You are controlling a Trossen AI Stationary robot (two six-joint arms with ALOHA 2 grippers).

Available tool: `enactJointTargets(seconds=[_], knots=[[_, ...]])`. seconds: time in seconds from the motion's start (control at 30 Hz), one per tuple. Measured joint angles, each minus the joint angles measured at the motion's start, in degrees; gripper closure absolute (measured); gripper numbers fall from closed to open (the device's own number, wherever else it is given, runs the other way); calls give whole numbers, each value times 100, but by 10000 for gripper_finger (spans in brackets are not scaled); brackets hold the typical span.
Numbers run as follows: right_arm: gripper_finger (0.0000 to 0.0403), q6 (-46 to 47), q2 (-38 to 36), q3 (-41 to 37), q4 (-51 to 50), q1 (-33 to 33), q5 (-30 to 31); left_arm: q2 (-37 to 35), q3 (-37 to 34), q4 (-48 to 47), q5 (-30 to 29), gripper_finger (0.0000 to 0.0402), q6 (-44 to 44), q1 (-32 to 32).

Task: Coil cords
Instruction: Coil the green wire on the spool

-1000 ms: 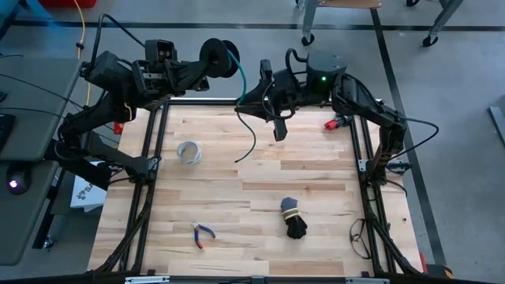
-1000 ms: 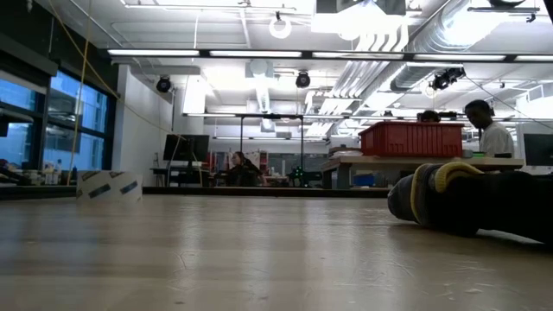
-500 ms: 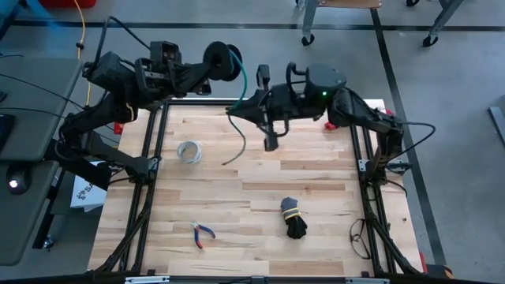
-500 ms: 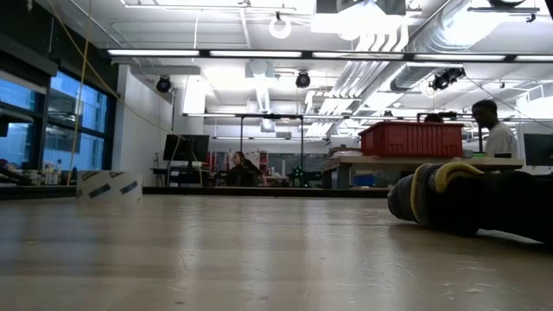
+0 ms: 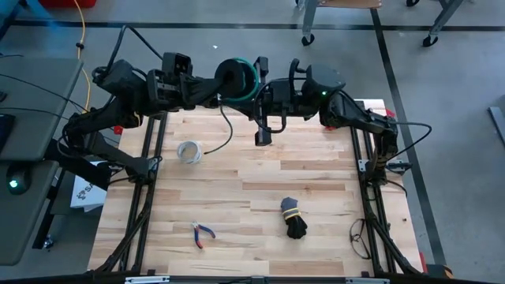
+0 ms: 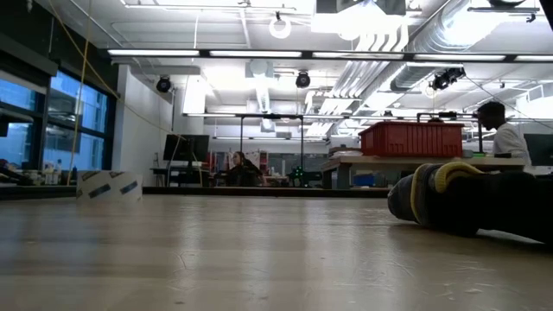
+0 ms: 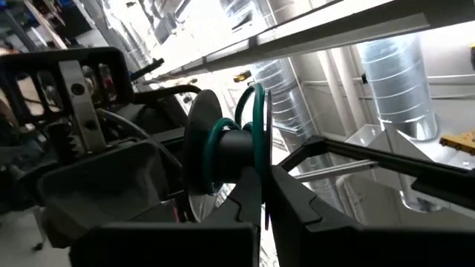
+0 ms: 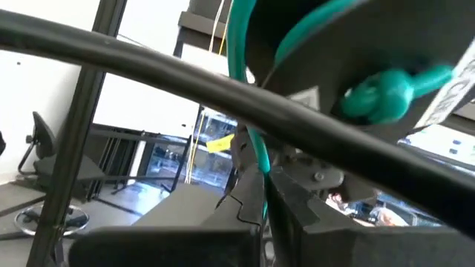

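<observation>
Left pincer point(image 5: 229, 81) clenched on the spool point(image 5: 237, 79), green cord point(image 7: 256, 130) wound round it; right pincer point(image 5: 260, 75) right beside, clamped on the cord

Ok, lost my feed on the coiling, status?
Left pincer shut on spool, held above table's far edge. Right pincer shut on green cord right beside spool. Tail hangs over table. Nothing in the way.

I see the green cord point(image 5: 254, 77) wound around a dark round spool point(image 5: 234, 76), top middle of the high view. A thin dark tail point(image 5: 226, 134) hangs down from it.
</observation>
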Motion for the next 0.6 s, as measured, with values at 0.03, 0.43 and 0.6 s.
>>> enactJointTargets(seconds=[0.03,0.43,0.6], knots=[[402,16,0,0,36,0,-4,8,0,-3,-41,400,54,-6],[403,-10,59,0,256,-313,651,17,0,-143,-150,400,-103,-175],[403,8,59,0,538,-544,550,13,4,-328,-200,400,-52,-330]])
